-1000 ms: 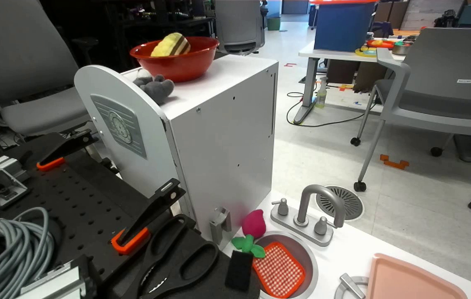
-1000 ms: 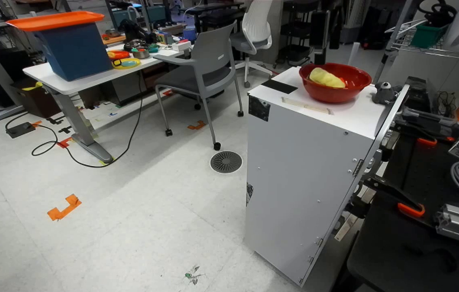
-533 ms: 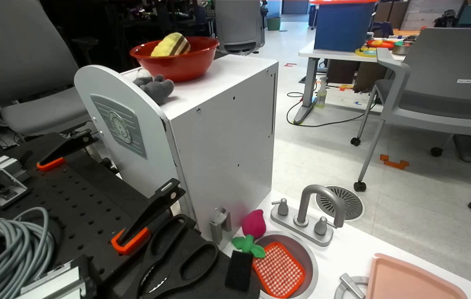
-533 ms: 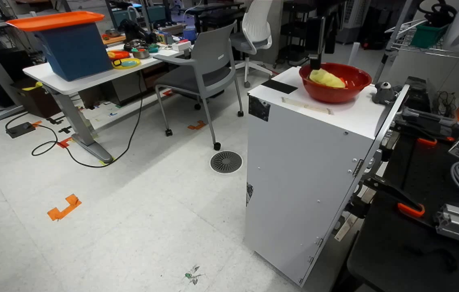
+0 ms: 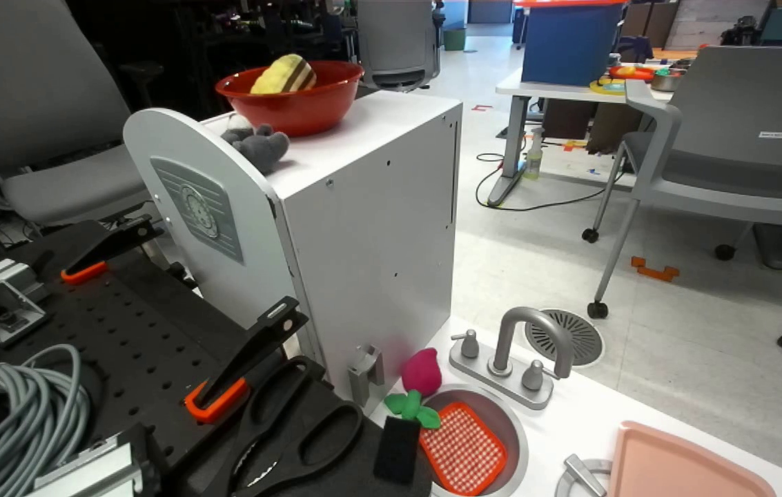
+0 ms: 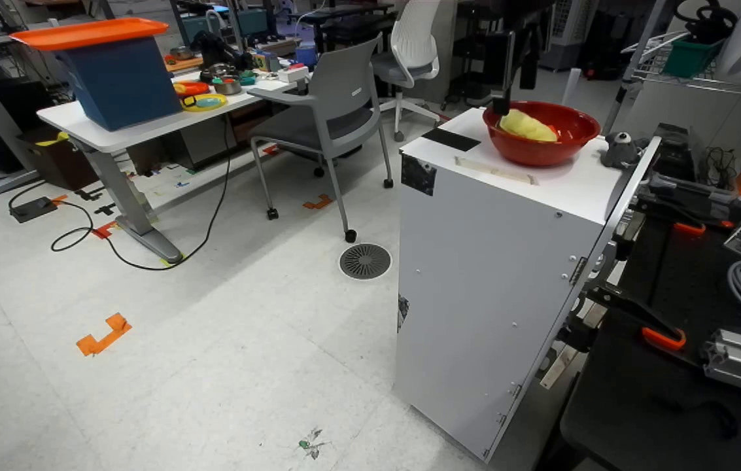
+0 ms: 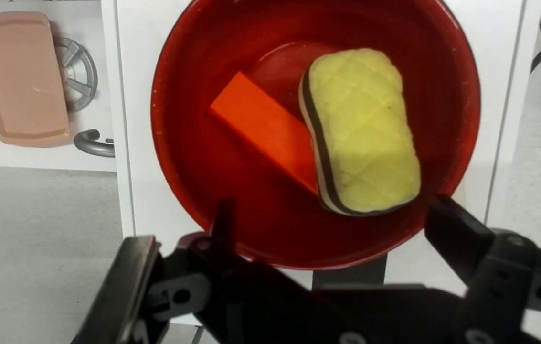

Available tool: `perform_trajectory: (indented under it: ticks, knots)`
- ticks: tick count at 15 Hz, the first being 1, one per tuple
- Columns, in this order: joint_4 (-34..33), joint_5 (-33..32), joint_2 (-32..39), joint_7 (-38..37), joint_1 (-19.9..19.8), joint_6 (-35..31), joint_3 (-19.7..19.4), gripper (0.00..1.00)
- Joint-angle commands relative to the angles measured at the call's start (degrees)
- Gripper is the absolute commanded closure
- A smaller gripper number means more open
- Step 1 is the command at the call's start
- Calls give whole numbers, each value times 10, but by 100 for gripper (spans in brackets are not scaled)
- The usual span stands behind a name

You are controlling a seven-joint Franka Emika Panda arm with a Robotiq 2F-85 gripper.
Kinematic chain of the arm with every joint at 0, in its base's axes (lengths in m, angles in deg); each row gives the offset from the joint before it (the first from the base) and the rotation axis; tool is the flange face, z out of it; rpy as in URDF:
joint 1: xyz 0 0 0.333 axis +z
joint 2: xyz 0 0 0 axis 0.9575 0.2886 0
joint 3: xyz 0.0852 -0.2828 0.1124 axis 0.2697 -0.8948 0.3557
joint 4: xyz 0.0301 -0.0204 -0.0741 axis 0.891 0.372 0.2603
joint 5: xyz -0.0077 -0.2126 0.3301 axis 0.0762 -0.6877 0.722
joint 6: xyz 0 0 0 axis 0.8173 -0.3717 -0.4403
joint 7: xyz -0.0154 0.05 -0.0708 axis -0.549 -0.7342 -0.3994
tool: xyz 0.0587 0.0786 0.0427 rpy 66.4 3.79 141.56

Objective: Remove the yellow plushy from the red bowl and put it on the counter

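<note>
- yellow plushy: inside the red bowl, toward 3 o'clock from its centre in the wrist view; quilted face upward, brown-striped edge toward 9 o'clock.
- orange block: same bowl, at 9 o'clock of the plushy; its 5 o'clock end runs up to the striped edge, any overlap hidden.
- end effector: fingers wide apart, blurred, near the bowl rim at 7 and 4 o'clock in the wrist view. in an exterior view the end effector stands at the rim's 10 o'clock; contact: cannot tell.
- red bowl: upright on the white cabinet in both exterior views.
- grey toy: on the cabinet top, just beside the bowl, at 7 o'clock in an exterior view.
- counter: toward 5 o'clock from the cabinet in an exterior view; carries a faucet, round basin and pink tray.
</note>
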Motion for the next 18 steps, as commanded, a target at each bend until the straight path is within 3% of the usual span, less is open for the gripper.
perform_trajectory:
  ticks: [1,18]
  knots:
    - [-14,9,12,-59,8,-18,-3,0]
    - [-1,-9,7,-66,21,-36,0,0]
